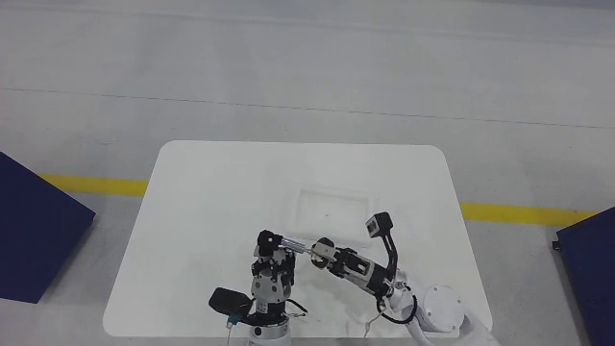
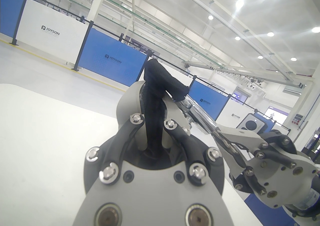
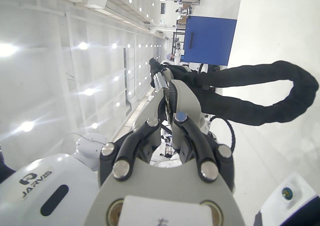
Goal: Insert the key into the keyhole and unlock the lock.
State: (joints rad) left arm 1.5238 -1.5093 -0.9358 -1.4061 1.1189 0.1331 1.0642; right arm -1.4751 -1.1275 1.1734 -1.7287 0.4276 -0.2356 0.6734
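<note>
Two robot arms meet over the near part of a white surface [image 1: 192, 211] with rounded corners, seen from above. Toward the left, the left claw [image 1: 274, 253] points away from the robot, its fingers pressed together on a cable lock. In the left wrist view this claw [image 2: 152, 107] pinches the black fabric-covered cable [image 2: 155, 79] of the lock, which rises between the two pale fingers and bends over at their tips. From that bend the lock's shiny metal barrel [image 2: 200, 117] slants away toward the other arm, clear of the surface.

Next along, at the far end of the barrel, is the key [image 2: 220, 137], a small dark metal piece lined up with the barrel and touching its end. How far it sits inside the keyhole cannot be told.

Further right, the right claw [image 1: 320, 251] comes in at a slant from the right and pinches the key between its closed fingertips. In the right wrist view this claw [image 3: 168, 94] is closed on the key, the metal barrel [image 3: 158, 80] sticks out just past its fingertips, and the black cable sweeps out beside it in a long loop [image 3: 275, 72]
</note>
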